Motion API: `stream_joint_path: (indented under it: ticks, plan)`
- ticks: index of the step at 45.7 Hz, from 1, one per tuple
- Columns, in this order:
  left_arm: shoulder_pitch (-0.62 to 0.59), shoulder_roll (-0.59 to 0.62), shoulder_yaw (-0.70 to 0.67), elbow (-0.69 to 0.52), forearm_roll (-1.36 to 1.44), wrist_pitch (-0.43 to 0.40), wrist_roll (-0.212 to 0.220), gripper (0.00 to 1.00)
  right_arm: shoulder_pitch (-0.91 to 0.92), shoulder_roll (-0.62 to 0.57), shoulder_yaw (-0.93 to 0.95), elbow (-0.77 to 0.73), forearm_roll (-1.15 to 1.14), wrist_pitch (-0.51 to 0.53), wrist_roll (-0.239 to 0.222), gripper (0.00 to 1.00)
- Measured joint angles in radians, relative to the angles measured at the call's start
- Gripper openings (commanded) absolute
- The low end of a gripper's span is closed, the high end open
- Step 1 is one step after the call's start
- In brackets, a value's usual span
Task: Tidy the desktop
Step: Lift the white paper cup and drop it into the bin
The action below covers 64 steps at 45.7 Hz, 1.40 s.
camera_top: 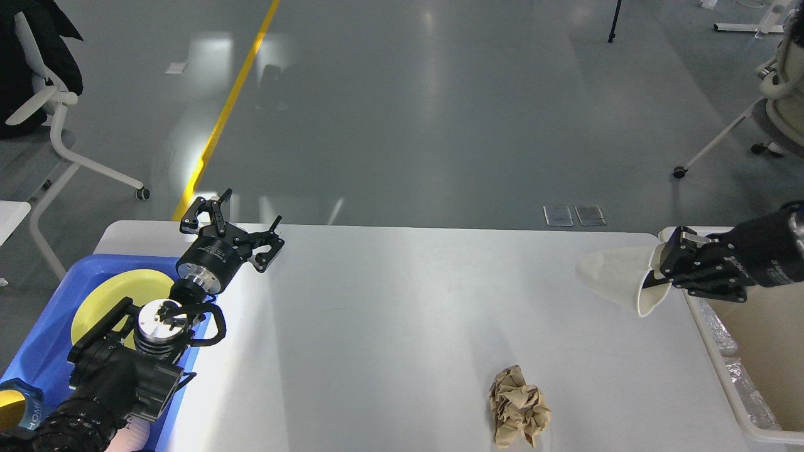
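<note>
The desktop (pixel 389 314) is a glossy white-grey table top. A crumpled brown paper ball (pixel 518 407) lies on it near the front, right of centre. My right gripper (pixel 659 270) is shut on the rim of a white paper cup (pixel 612 276) and holds it tilted above the table's right edge, next to the cream-white bin (pixel 728 351). My left gripper (pixel 242 216) is open and empty above the table's far left corner, beside the blue tray (pixel 44 339).
The blue tray holds a yellow plate (pixel 107 298); a yellow thing (pixel 9 408) sits in its front corner. The bin holds clear plastic wrap (pixel 722 336). Office chairs stand on the floor at far left and far right.
</note>
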Motion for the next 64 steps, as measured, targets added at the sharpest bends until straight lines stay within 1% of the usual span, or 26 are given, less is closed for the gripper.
stream_joint_path:
  ticks: [3,9,16,21,27,30,35,40,45,51,55,59,64]
  plan:
    - [0.0,0.0,0.0,0.0,0.0,0.0,0.0,0.97,0.02,0.054,-0.005,-0.031,-0.003,0.0,-0.014,0.0]
    - [-0.001,-0.001,0.0,0.0,0.0,0.0,0.0,0.97,0.102,0.136,-0.08,-0.089,-0.007,0.0,-0.018,0.0]
    - [-0.002,-0.001,0.0,0.0,0.0,0.0,0.0,0.97,0.316,0.258,-0.321,-0.145,0.032,-0.008,-0.006,0.0]
    - [-0.002,-0.001,0.0,0.001,0.0,0.0,0.0,0.97,0.477,0.376,-0.519,-0.157,0.165,-0.014,-0.002,0.0]
    - [-0.002,-0.001,0.0,0.001,0.0,0.0,-0.001,0.97,0.634,0.531,-0.728,-0.137,0.391,-0.012,-0.001,0.0]
    - [-0.002,-0.001,0.0,0.001,0.0,0.0,-0.001,0.97,0.689,0.596,-0.798,-0.109,0.46,-0.01,-0.001,0.0]
    - [-0.002,-0.001,0.0,0.001,0.0,0.0,-0.001,0.97,0.761,0.678,-0.858,-0.055,0.502,-0.01,-0.001,0.0]
    - [-0.002,-0.001,-0.001,0.0,0.001,0.0,-0.001,0.97,0.81,0.724,-0.864,-0.03,0.513,-0.021,-0.001,0.0]
    - [-0.002,-0.001,-0.001,0.0,0.001,0.0,0.0,0.97,0.815,0.728,-0.877,-0.03,0.509,-0.039,-0.002,0.0]
    - [-0.001,-0.001,-0.001,0.0,0.001,0.0,0.0,0.97,0.716,0.639,-0.913,-0.065,0.482,-0.077,-0.002,0.0]
    - [-0.001,-0.001,-0.001,0.0,0.0,0.0,0.0,0.97,0.593,0.554,-0.914,-0.161,0.445,-0.095,-0.002,0.0]
    - [-0.001,-0.001,-0.001,0.0,0.0,0.0,0.0,0.97,0.449,0.473,-0.893,-0.315,0.408,-0.102,-0.003,0.0]
    - [-0.001,-0.001,-0.001,0.0,0.0,0.0,-0.001,0.97,0.279,0.411,-0.832,-0.476,0.396,-0.107,-0.001,0.0]
